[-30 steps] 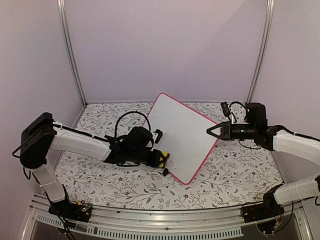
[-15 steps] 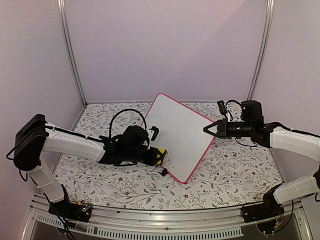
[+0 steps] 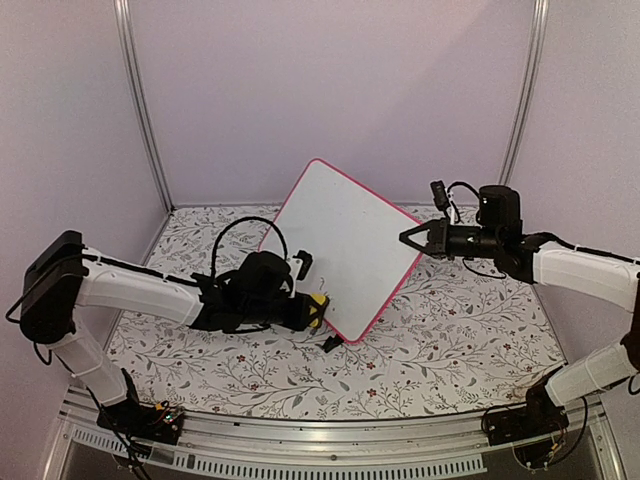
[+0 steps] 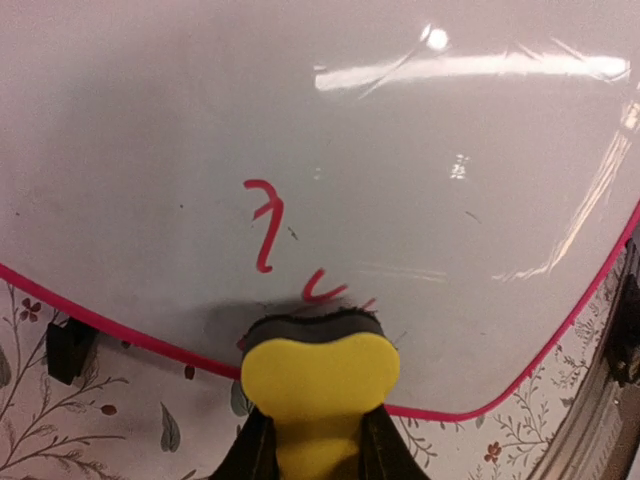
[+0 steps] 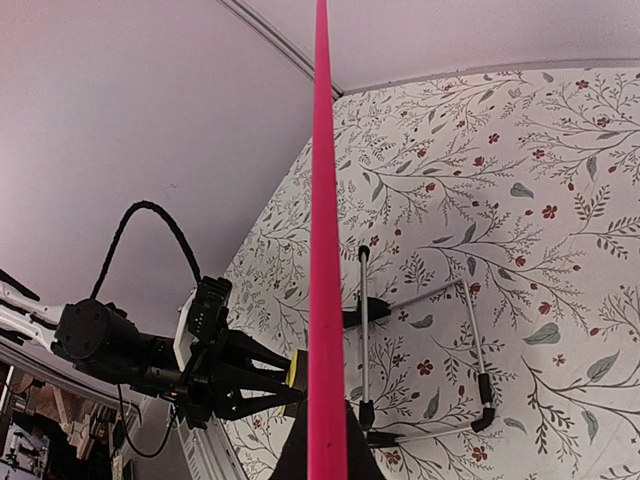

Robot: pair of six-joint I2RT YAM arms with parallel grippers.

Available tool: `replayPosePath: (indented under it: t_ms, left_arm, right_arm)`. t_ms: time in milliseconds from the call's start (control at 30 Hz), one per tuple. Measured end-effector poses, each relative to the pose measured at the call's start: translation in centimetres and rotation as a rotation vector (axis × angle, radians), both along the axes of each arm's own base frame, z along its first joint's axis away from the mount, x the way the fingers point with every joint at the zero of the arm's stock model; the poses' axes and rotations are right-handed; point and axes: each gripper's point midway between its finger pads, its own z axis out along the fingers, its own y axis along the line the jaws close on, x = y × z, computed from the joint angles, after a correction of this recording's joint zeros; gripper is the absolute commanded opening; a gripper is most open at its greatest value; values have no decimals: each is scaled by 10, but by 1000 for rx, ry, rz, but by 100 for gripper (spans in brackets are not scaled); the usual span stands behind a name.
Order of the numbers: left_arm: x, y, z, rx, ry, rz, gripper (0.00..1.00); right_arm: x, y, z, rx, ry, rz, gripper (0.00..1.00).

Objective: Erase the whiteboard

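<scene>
The whiteboard (image 3: 345,240) stands tilted over the middle of the table (image 3: 470,340), between the two arms. One corner is raised toward the back wall and the opposite corner sits low over the flowered cloth; whether that low corner touches the cloth cannot be told. The right gripper (image 3: 410,241) reaches in from the right and its fingers pinch the pink-red frame at the board's right corner. In the right wrist view the frame runs edge-on as a straight pink line up the middle, with the dark fingers closed on it at the bottom. The left gripper (image 3: 306,314) comes in low from the left, its fingers (image 4: 255,455) clamped on the sides of a yellow eraser (image 4: 320,375). The eraser's dark felt face is pressed against the white surface just inside the lower edge of the frame. In the left wrist view a few red strokes (image 4: 265,225) remain on the glossy board: a hooked line above and to the left of the eraser, and two short marks just beside the felt's top edge. The rest of the surface seen there is white and carries bright reflections. A small black clip foot (image 4: 68,350) hangs below the frame on the left of that view, over the cloth. Behind the board, the right wrist view shows a thin wire frame (image 5: 372,312) with black tips, just beside the pink edge and over the floral pattern.
</scene>
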Motion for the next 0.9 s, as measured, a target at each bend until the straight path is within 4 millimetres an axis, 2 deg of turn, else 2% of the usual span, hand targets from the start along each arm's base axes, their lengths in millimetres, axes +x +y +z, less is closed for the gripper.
replayPosePath:
  t_ms: [200,300,433,533,700,900]
  left_arm:
    - [5,7,13,-3,-47,32,0]
    - [10,9,21,-9,-79,49,0]
    - [15,11,22,2,-102,63,0]
    - [22,13,14,24,-102,80,0]
    - [31,12,-10,79,-80,86,0]
    - [28,9,-28,105,-48,63,0]
  right_arm:
    - [1,8,-24,-25,61,15,0]
    - [3,9,-27,-27,68,14,0]
    - [3,9,-32,-33,77,12,0]
    - [2,9,-38,-40,86,14,0]
    - [1,10,-40,-40,86,17,0]
    - [1,10,-40,-43,79,19,0]
